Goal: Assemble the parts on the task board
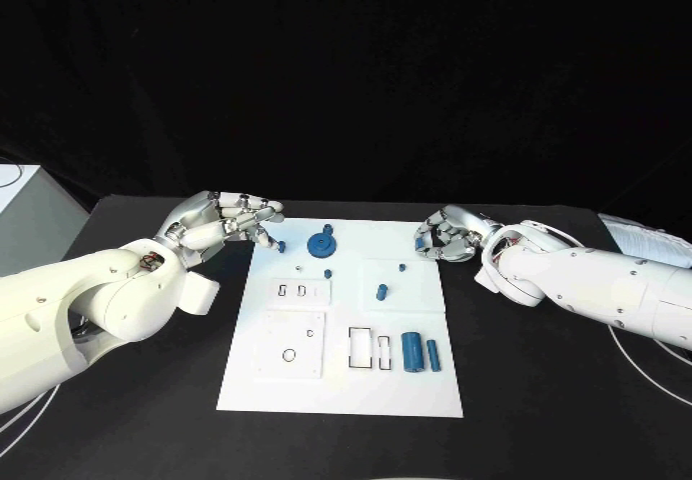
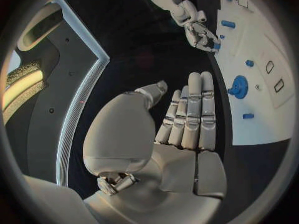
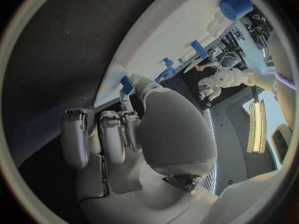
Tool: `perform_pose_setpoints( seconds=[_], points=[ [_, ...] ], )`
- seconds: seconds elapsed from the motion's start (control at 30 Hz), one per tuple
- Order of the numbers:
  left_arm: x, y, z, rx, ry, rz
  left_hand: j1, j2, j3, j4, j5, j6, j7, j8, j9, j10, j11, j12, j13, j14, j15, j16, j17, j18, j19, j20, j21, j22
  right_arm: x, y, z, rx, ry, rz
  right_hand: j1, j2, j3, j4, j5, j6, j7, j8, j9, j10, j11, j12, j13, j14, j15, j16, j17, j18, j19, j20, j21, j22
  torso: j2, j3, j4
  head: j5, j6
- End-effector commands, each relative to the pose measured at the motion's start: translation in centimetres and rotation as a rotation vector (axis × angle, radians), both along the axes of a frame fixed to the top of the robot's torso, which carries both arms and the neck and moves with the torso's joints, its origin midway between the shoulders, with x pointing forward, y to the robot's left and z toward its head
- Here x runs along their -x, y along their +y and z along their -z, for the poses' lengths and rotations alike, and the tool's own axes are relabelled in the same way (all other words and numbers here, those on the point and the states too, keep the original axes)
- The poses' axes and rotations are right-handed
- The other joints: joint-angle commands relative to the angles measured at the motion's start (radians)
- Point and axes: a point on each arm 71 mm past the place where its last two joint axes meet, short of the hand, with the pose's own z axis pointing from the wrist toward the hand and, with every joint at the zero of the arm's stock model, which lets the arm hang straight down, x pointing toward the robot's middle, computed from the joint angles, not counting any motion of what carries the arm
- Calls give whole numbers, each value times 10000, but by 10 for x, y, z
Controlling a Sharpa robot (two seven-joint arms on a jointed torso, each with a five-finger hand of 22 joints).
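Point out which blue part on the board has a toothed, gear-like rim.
The blue gear near the task board's far edge, toward the left hand. It is round and toothed; the other blue parts are small pegs or plain cylinders.

One white task board (image 1: 346, 395) is lying on one black table (image 1: 144, 430). Blue parts showing on the board in head view: 1 gear (image 1: 323, 243), 2 cylinders lying side by side (thick (image 1: 413, 352), thin (image 1: 433, 355)), approx. 4 small pegs, e.g. (image 1: 381, 292), (image 1: 329, 273). Two white arms are reaching in, w/ 2 silver hands: left hand (image 1: 224, 220), right hand (image 1: 450, 236). Some paper (image 1: 649, 240) is lying at the table's far right.
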Motion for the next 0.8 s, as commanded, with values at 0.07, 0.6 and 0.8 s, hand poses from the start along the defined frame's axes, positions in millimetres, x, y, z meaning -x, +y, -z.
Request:
perform_pose_setpoints(
  seconds=[0.07, 0.6, 0.8],
  points=[
    [1, -3, 0, 60, -32, 218, -66, -6, 6, 27, 18, -49, 6, -39, 13, -82, -7, -37, 10, -56, 15, 44, 10, 21, -63, -20, 35, 9, 0, 1, 0, 63, -59, -97, -16, 129, 272, -29, -93, 274, -77, 217, 39, 208, -147, 81, 1809, 1057, -116, 41, 2633, -111, 610, -106, 67, 1856, 5, 0, -3, 0, -16],
    [1, -2, 0, 47, -13, 220, -66, -6, 6, 27, 18, -49, 6, -39, 13, -82, -7, -37, 10, -56, 15, 44, 10, 21, -63, -20, 35, 9, 2, 4, -7, -204, -997, 342, -262, 366, 1226, -303, -719, 734, -620, 1564, 569, 604, -628, 384, 2189, 1057, -539, 41, 2633, -161, 703, -500, 246, 2016, -5, 1, -7, 40, -46],
    [0, -1, 0, 34, -8, 192, -66, -6, 6, 27, 18, -49, 6, -39, 13, -82, -7, -37, 10, -56, 15, 44, 10, 21, -63, -20, 35, 9, 6, 10, -14, -435, -1261, 676, -310, 323, 1233, -312, -724, 701, -626, 1625, 593, 595, -635, 374, 2179, 1057, -548, 41, 2633, -160, 702, -511, 240, 2013, -23, -10, -31, 91, -16]
  ],
)
